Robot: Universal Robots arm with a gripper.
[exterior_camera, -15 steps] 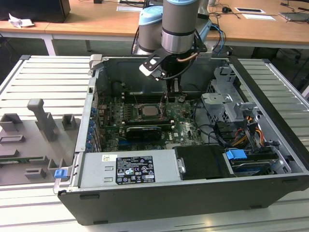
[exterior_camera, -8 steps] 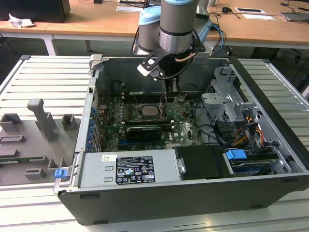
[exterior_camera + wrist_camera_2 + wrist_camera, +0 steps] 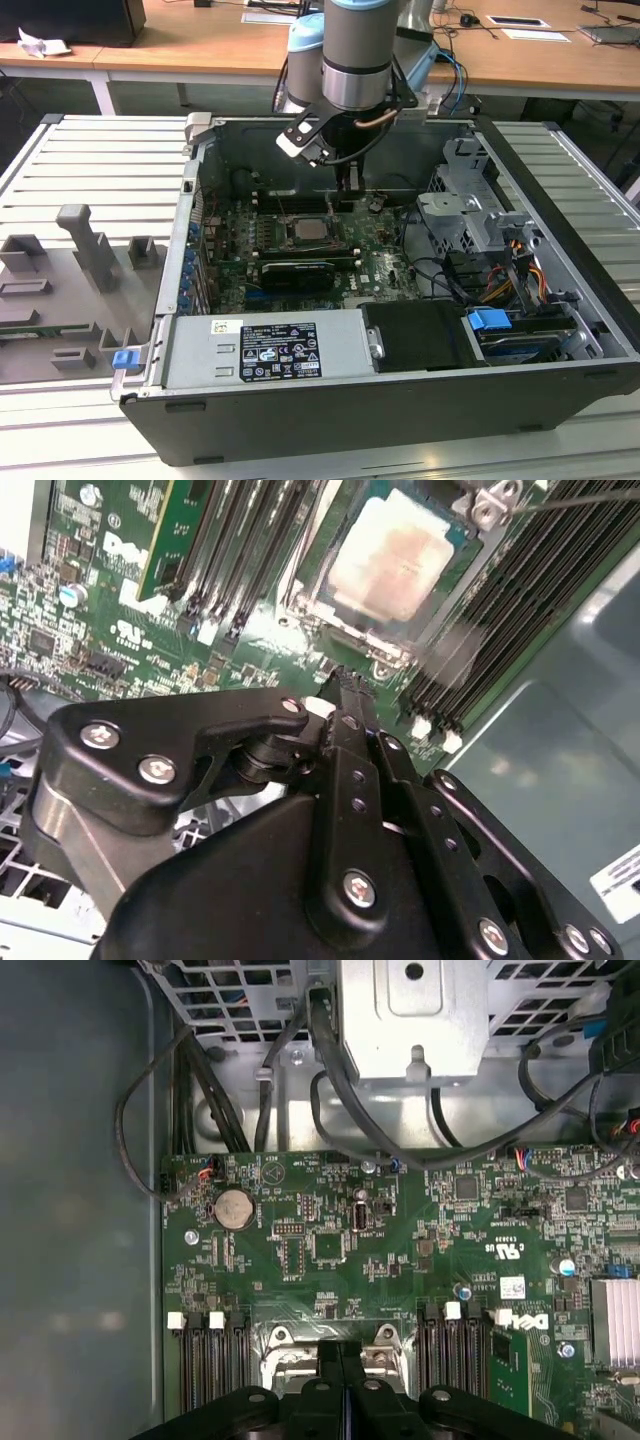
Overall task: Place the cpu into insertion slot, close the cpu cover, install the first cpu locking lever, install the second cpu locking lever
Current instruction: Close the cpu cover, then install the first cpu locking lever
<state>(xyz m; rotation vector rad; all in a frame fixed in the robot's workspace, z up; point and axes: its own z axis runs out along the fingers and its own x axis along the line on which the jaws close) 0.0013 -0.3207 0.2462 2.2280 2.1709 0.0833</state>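
Black gripper (image 3: 345,685) nearest us, its fingers pressed together on nothing, hangs just beside the socket (image 3: 310,605); we see the cpu (image 3: 390,560) seated there; to work the locking lever (image 3: 580,500) well, we judge, the tips must meet its thin wire squarely, without slipping off.

The open computer case (image 3: 400,415) lies on its side. Inside it, the cpu (image 3: 308,231) sits in its socket on the green board (image 3: 378,255). The arm (image 3: 357,55) comes down over the case's far wall, with its gripper (image 3: 348,183) just beyond the cpu. Grey blocks (image 3: 85,250) stand outside the case, at the exterior view's left.
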